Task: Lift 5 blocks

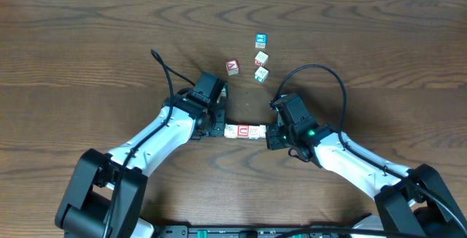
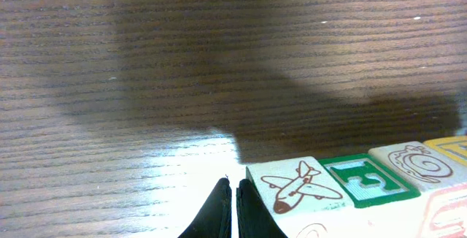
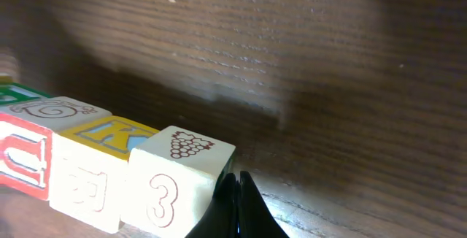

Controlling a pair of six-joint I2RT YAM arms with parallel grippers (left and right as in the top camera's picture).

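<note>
where the two grippers face each other, five alphabet blocks (image 1: pixel 244 131) sit between them in one row, end to end. left gripper (image 2: pixel 233 194) is fully closed, tips against the airplane block (image 2: pixel 295 183). right gripper (image 3: pixel 235 187), closed too, presses the grapes block (image 3: pixel 186 150). neither pinches anything between its fingers. four loose cubes (image 1: pixel 260 58) lie beyond both grippers. dark wood-grain table (image 1: pixel 87 48) underneath.

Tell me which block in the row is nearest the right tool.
The end block, with brown grapes on top and a 3 on its side; it sits right beside the shut right tool. Its neighbour shows a K on yellow.
</note>
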